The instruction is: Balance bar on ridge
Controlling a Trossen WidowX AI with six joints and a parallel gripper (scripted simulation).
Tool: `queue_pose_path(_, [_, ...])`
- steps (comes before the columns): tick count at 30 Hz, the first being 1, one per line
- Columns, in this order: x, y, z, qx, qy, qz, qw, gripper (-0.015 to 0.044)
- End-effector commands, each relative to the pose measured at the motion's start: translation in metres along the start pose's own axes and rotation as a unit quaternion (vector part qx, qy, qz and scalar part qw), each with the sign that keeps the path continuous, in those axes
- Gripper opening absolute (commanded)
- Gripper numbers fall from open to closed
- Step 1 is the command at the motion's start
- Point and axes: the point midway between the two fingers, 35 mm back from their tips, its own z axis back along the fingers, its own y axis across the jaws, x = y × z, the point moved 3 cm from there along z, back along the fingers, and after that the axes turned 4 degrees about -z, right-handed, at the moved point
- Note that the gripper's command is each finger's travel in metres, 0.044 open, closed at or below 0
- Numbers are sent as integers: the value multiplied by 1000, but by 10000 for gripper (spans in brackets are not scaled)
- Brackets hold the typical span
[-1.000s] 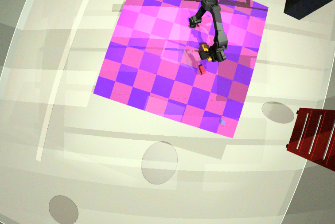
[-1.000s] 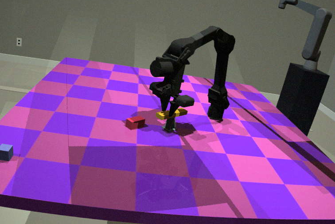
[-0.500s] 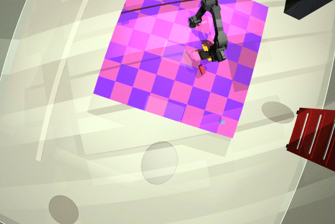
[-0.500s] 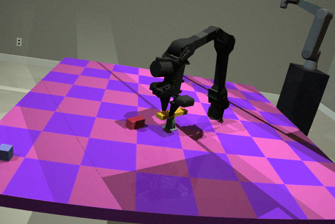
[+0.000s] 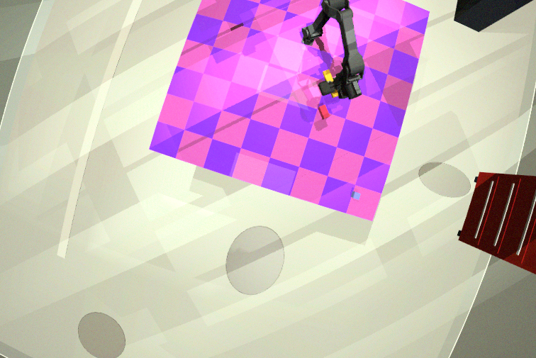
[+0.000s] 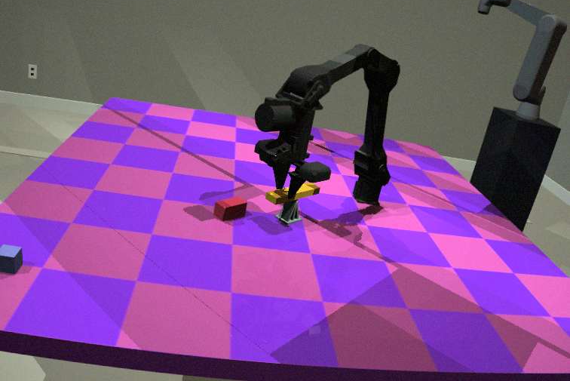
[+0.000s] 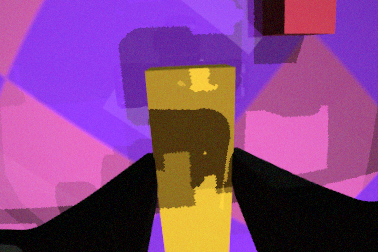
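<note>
- Yellow bar (image 5: 327, 75) (image 6: 305, 191) (image 7: 195, 223): we count one, held above the desk (image 5: 277, 141) (image 6: 271, 270), directly over the ridge.
- We count one pale ridge (image 6: 289, 213) standing on the desk.
- We see one red block (image 5: 324, 111) (image 6: 230, 208) (image 7: 310, 0) near the ridge, and one blue cube (image 5: 355, 195) (image 6: 10, 259) well apart from it.
- Our one pair of jaws (image 5: 331, 85) (image 6: 286, 192) stands partly open, clamped on the bar's two long sides.

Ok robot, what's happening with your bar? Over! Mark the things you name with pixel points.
Gripper (image 6: 284, 192) (image 7: 193, 159) shut on yellow bar (image 5: 327, 75) (image 6: 307, 190) (image 7: 195, 85). Bar over ridge (image 6: 290, 213), off table. Red block (image 5: 323, 111) (image 6: 230, 208) (image 7: 310, 0) nearby, not touching.
</note>
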Motion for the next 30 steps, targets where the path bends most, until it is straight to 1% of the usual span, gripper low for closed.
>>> queue_pose_path(1, [0,0,-1,0,2,-2,1000,0])
queue_pose_path(30, [0,0,0,0,2,-2,1000,0])
